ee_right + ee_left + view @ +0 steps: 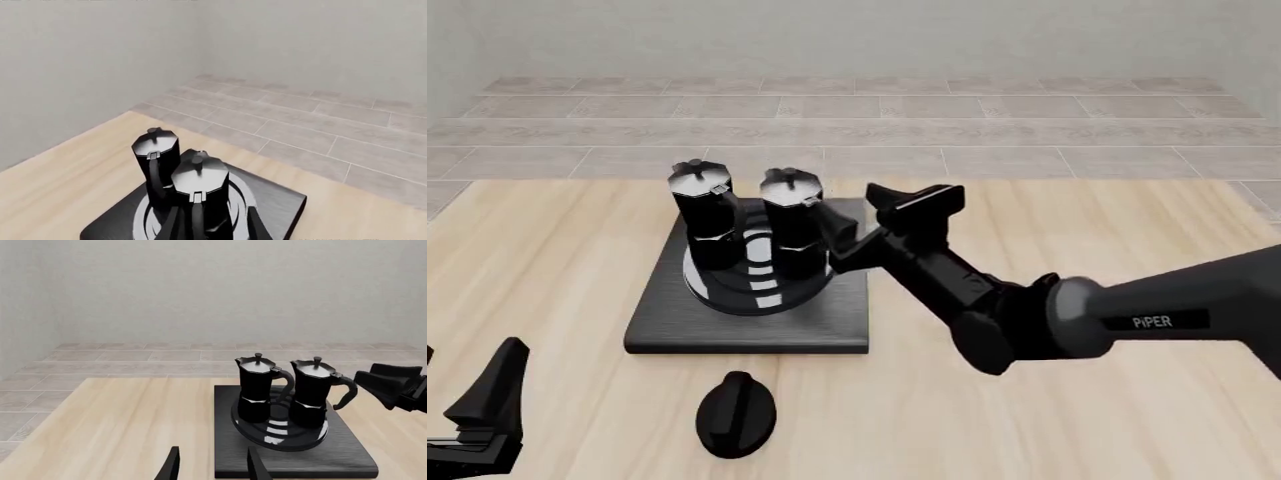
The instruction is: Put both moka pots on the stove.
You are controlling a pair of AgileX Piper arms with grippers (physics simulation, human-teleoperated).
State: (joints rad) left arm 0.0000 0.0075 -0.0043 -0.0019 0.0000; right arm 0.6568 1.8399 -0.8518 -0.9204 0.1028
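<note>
Front view, nearest the camera at the lower left of the frame, shows the left gripper (pixel 481 420) low over the table (pixel 1094 420), holding nothing, its fingers parted wide. Just right of it lies a black oval knob (pixel 737 412). Beyond, in the middle left, sits the stove (pixel 661 325), and both moka pots stand upright on its ring burner, side by side: the left pot (pixel 703 215) and the right pot (pixel 791 222). The right gripper (pixel 888 215) is just beside the right pot's handle side, jaws spread wide, gripping nothing. Judged from this, the placing step looks done; the next move calls for drawing the right gripper clear without nudging the pot. White lettering "PiPER" (pixel 1152 321) reads on the right arm.
</note>
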